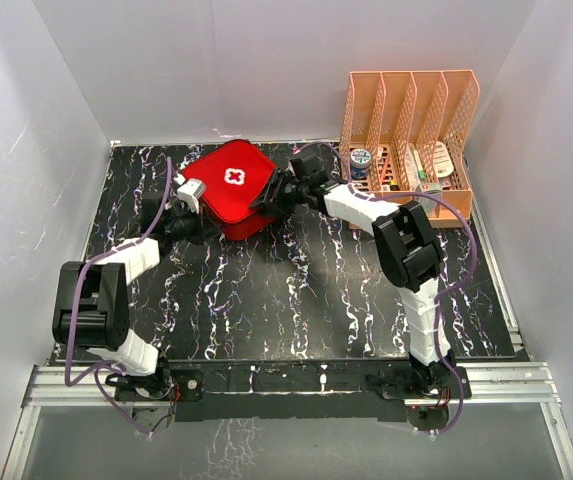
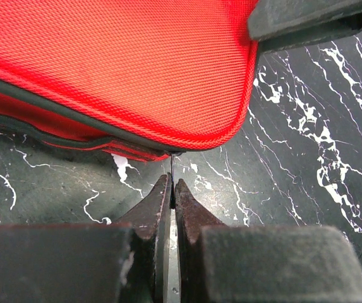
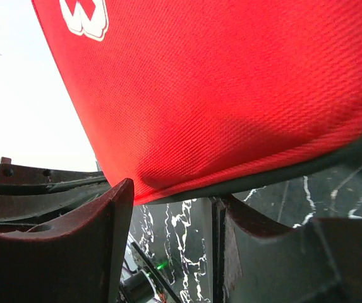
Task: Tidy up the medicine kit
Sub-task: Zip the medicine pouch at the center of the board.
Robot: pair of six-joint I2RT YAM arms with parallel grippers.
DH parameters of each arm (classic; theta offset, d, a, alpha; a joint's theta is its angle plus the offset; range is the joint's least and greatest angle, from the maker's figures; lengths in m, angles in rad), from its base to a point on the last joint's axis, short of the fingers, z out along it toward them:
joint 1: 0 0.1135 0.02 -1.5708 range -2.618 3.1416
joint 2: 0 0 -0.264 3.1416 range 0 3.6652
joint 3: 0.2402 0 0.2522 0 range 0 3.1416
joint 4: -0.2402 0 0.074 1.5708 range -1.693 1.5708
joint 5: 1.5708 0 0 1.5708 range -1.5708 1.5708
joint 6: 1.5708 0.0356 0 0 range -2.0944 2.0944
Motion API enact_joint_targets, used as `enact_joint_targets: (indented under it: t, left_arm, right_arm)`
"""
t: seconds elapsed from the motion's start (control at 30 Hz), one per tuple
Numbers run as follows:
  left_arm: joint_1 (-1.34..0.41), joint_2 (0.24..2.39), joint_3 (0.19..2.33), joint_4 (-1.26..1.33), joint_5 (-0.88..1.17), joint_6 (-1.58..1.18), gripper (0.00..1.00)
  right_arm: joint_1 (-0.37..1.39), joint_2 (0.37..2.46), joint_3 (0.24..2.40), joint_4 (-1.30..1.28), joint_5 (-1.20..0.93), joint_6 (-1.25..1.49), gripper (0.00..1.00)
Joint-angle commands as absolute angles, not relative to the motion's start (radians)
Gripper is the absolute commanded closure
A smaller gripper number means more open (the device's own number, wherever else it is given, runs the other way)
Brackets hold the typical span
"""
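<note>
The red medicine kit (image 1: 231, 190) lies closed at the back middle of the table, white cross (image 1: 234, 177) facing up. My left gripper (image 1: 212, 224) is at the kit's front left edge. In the left wrist view the kit (image 2: 117, 69) fills the top, and the gripper (image 2: 171, 186) is shut on a thin zipper pull (image 2: 171, 165) hanging from the kit's piped edge. My right gripper (image 1: 267, 205) is at the kit's right corner. In the right wrist view its jaws (image 3: 171, 196) stand open under the kit's edge (image 3: 231, 95).
An orange-pink file rack (image 1: 411, 140) holding small medicine items stands at the back right. The table (image 1: 296, 290) is black marble with white veins. White walls close in the left, back and right sides. A dark part of the right gripper (image 2: 307, 22) shows in the left wrist view.
</note>
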State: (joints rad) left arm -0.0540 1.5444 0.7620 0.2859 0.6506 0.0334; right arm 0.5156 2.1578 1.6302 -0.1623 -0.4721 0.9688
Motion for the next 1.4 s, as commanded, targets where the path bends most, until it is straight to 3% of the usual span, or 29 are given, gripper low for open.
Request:
enact_joint_targets:
  t: [0.0, 0.27, 0.3, 0.37, 0.83, 1.37]
  left_arm:
    - [-0.081, 1.557, 0.796, 0.306, 0.691, 0.033, 1.00]
    - [-0.099, 1.579, 0.804, 0.331, 0.700, 0.016, 1.00]
    - [-0.101, 1.580, 0.806, 0.333, 0.696, 0.014, 1.00]
    - [-0.101, 1.581, 0.807, 0.335, 0.684, 0.012, 1.00]
    - [-0.070, 1.543, 0.831, 0.308, 0.458, 0.017, 1.00]
    - [0.061, 1.512, 0.838, 0.285, 0.454, 0.047, 1.00]
  right_arm:
    - [0.564, 2.184, 1.738, -0.153, -0.460, 0.977, 0.56]
    - [0.605, 2.223, 1.783, -0.176, -0.448, 1.001, 0.59]
    - [0.606, 2.228, 1.784, -0.183, -0.446, 1.002, 0.67]
    - [0.609, 2.230, 1.783, -0.194, -0.445, 1.002, 1.00]
    - [0.604, 2.157, 1.694, -0.212, -0.409, 0.973, 1.00]
    - [0.600, 2.093, 1.603, -0.169, -0.397, 0.985, 1.00]
